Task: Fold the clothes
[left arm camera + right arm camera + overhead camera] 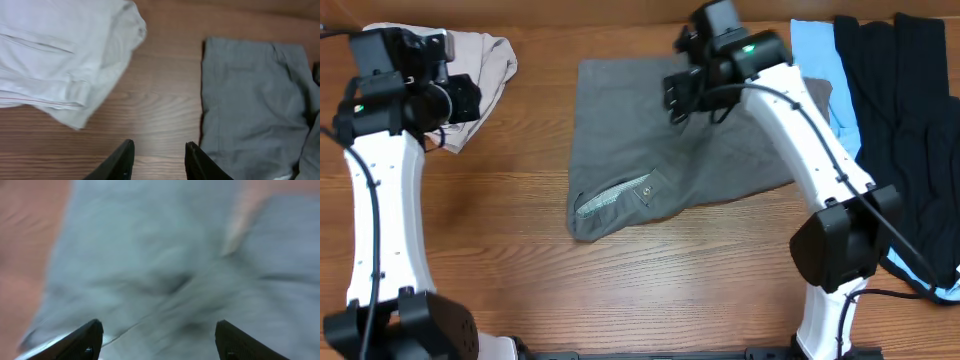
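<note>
The grey shorts point(660, 150) lie folded in the middle of the table, the paler inner waistband and a slit pocket showing at the front left. They also show in the left wrist view point(250, 100) and, blurred, fill the right wrist view point(165, 265). My right gripper point(688, 95) hovers above their back right part, open and empty point(159, 332). My left gripper point(460, 100) is at the far left, open and empty point(159, 160), over bare wood between the grey shorts and the cream-beige shorts point(480, 65).
The cream-beige shorts point(60, 55) lie bunched at the back left. A light-blue garment point(815, 60) and black garments point(905, 120) lie along the right side. The wooden table point(620, 290) shows at the front.
</note>
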